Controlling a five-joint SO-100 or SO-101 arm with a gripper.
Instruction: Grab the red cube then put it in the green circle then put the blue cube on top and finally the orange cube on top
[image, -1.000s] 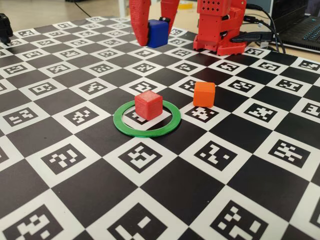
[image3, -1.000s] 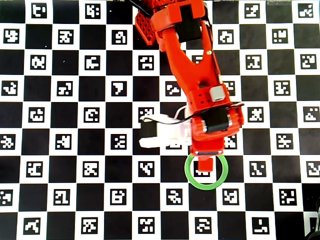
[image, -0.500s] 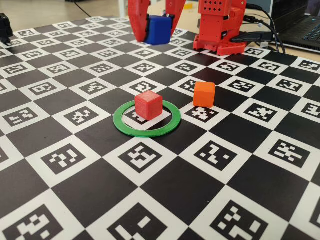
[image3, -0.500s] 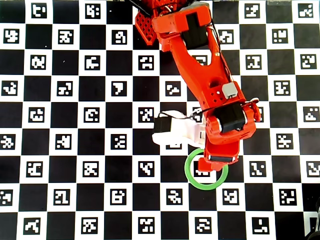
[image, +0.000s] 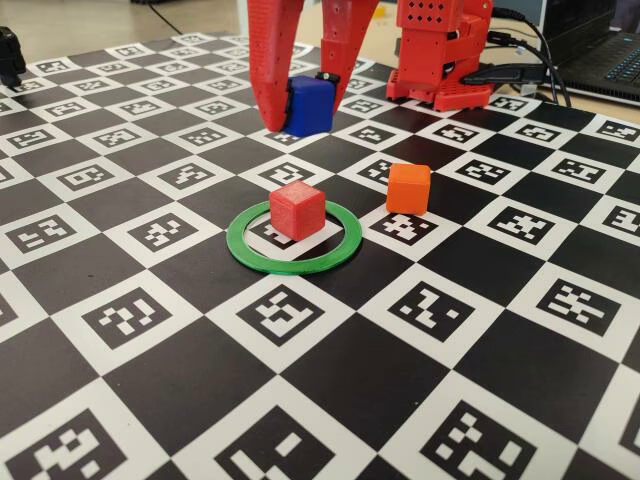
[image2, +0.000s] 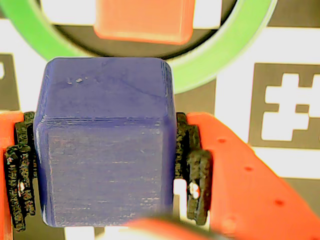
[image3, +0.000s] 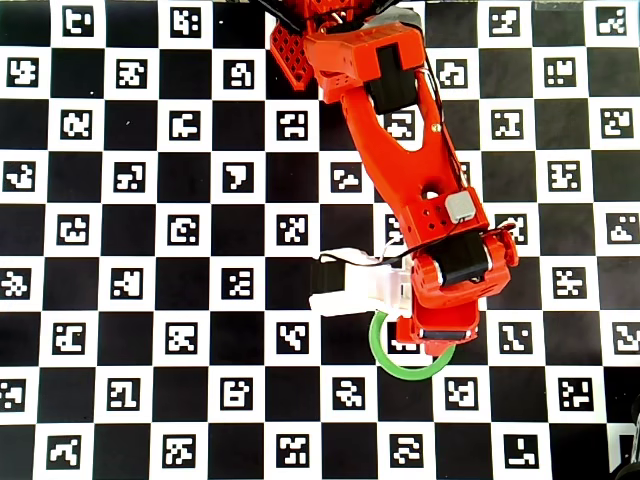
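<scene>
Sitting between the two red fingers of the gripper (image: 298, 122) is the blue cube (image: 309, 105), and in the wrist view it fills most of the frame (image2: 105, 145) with the black foam pads (image2: 197, 175) pressed against both of its sides, so the gripper is clenched on it, open only as wide as the cube itself. From the fixed view I can't tell for sure whether the cube is resting on the counter (image: 330, 370) or just off it. The red cube (image: 296, 211) sits inside the green circle (image: 294, 239), nearer the camera than the gripper in the fixed view; the wrist view has the same cube (image2: 145, 20) and ring (image2: 227, 55) just past the blue one. The orange cube (image: 408, 188) is on the counter just outside the ring, to its right in the fixed view. From overhead the arm (image3: 400, 170) covers the cubes and only part of the ring (image3: 385, 355) peeks out. Counter is a checkerboard of black squares and coded markers, no readable writing or brand anywhere
</scene>
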